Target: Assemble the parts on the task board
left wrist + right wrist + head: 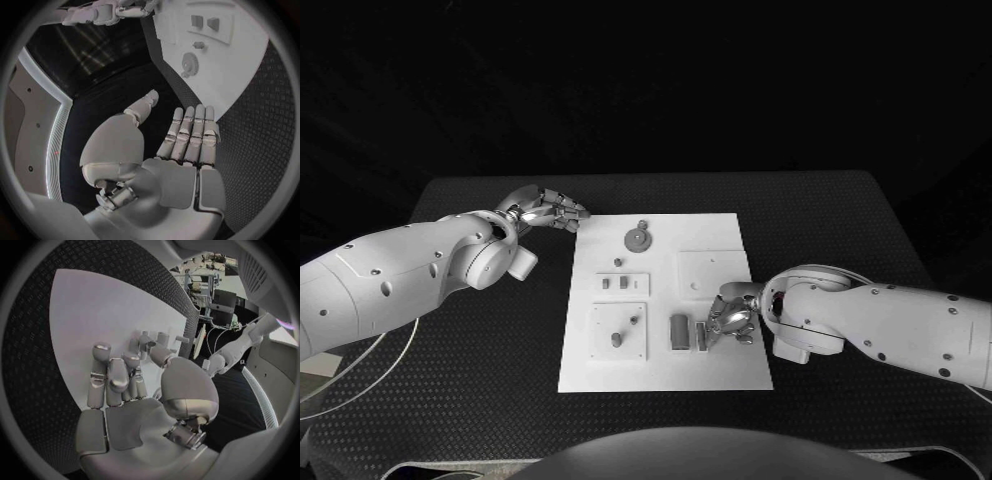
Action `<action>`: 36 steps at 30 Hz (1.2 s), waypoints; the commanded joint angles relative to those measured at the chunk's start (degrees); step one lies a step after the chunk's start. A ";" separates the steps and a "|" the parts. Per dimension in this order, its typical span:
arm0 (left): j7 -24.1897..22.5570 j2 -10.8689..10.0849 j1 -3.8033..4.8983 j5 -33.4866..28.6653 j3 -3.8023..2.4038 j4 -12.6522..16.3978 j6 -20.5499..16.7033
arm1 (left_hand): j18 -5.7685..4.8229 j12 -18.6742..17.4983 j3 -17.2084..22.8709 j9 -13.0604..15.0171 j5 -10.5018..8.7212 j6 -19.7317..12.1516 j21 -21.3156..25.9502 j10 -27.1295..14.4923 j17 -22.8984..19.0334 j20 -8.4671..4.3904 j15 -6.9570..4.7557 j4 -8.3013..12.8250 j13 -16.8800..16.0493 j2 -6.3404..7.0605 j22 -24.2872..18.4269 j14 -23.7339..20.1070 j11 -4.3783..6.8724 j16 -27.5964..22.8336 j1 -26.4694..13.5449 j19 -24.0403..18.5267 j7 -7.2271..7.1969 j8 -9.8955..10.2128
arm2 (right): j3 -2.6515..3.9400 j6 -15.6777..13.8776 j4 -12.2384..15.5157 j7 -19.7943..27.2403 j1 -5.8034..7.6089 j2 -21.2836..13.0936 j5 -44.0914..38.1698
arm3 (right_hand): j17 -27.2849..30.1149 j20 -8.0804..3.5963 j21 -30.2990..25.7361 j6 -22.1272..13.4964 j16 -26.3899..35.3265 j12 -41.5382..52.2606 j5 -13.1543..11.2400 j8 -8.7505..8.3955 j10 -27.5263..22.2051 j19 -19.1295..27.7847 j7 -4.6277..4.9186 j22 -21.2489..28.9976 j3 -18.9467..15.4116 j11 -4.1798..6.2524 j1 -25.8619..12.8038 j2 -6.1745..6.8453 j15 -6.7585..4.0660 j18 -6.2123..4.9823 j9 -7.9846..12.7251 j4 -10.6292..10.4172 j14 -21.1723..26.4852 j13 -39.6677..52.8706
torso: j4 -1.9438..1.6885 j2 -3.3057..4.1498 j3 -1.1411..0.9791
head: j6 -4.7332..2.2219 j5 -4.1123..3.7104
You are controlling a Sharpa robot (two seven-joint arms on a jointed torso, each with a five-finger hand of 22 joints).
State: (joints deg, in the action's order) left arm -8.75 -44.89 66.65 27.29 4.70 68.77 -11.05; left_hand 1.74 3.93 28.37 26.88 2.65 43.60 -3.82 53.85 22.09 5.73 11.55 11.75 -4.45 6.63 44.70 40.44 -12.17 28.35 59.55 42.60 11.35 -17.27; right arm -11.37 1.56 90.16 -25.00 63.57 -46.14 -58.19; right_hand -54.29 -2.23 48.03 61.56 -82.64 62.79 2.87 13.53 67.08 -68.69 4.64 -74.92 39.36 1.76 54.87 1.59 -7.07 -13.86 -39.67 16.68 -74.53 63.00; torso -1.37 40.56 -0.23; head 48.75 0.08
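Note:
The white task board (661, 355) lies mid-table. On it are a grey gear (638, 238), a small inset with two pegs (625, 283), a square plate (708, 272) and a lower plate (619, 330) with small pieces. Two grey bars (679, 332) stand near the board's right side. My right hand (730, 320) hovers over the board right beside them, fingers curled, thumb (159, 354) close to a grey part (144, 340); whether it grips it is unclear. My left hand (548, 210) hovers off the board's far left corner, flat, fingers (187, 135) straight, holding nothing.
Black textured table (473, 340) surrounds the board on all sides. In the left wrist view the board (250, 75) with the gear (189, 63) lies beyond the fingertips, and the right arm (103, 14) reaches in at its far side.

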 commanded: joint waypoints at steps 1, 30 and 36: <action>-0.40 0.07 -0.01 -0.28 -0.03 0.14 0.56 | 1.04 0.16 -0.01 -0.07 0.23 -0.20 -0.23 -0.04 0.07 0.09 -0.01 -0.30 0.09 -0.15 -0.06 -0.17 0.00 -0.24 -0.31 -0.39 0.91 -0.28 | -0.51 0.46 -0.45 -0.94 -0.69 -0.17 -1.85 | 0.10 0.26 0.27 -0.04 -0.05 0.36 -0.08 -0.26 0.59 0.26 -0.09 -1.02 -0.68 -0.02 0.11 -0.41 -0.50 -1.14 0.05 -0.02 -0.03 -0.11 | 0.02 -0.01 0.02 | -0.16 0.01; -6.15 3.22 0.26 -17.06 -0.08 -6.76 1.54 | 0.56 2.09 -0.35 0.20 0.24 1.99 -0.29 4.59 1.18 -0.57 -1.52 -0.54 -0.70 -2.15 -0.29 3.66 1.85 0.91 -0.74 0.16 -0.15 -1.51 | 6.91 -12.21 -28.77 34.26 3.23 8.25 28.30 | 5.70 2.89 -5.62 -7.45 7.97 -5.92 -0.05 -3.57 -7.57 7.82 2.89 0.65 -0.84 -2.77 -2.44 6.03 2.07 -0.19 0.67 -2.63 7.92 -3.56 | 0.84 -3.68 0.65 | -8.37 -0.57; -7.13 5.34 1.35 -18.80 -0.10 -10.34 2.89 | -0.23 0.88 -1.04 -0.44 0.21 0.04 0.04 3.56 0.18 -0.70 -1.26 -0.57 -0.07 -2.27 -0.69 0.62 1.94 -1.92 -1.73 -0.66 -0.80 -0.29 | 9.21 -10.00 -40.14 40.15 2.18 13.82 32.88 | 13.42 6.78 -15.70 -9.15 23.80 -20.93 0.08 -3.75 -13.38 19.21 4.53 5.24 0.38 -5.20 -3.34 3.63 5.03 2.18 0.20 -1.06 17.72 -16.38 | 1.00 -4.83 0.70 | -11.88 -0.57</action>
State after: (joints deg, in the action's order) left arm -13.24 -40.04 67.50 12.36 4.68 59.13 -10.23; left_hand 1.71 5.02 27.65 26.52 2.65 43.95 -4.04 57.79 22.39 5.00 10.27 11.18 -4.64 4.46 44.04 41.42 -10.22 26.74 58.29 42.25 10.50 -17.73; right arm -2.33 -9.65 51.87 7.42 66.12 -32.78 -32.20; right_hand -41.47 4.20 33.10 52.52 -60.14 43.09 2.88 10.02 53.96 -50.29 8.92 -70.05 39.63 -3.27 51.43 5.54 -2.32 -12.63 -39.42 15.51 -57.57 47.68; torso -0.47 36.54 0.43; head 38.32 -0.46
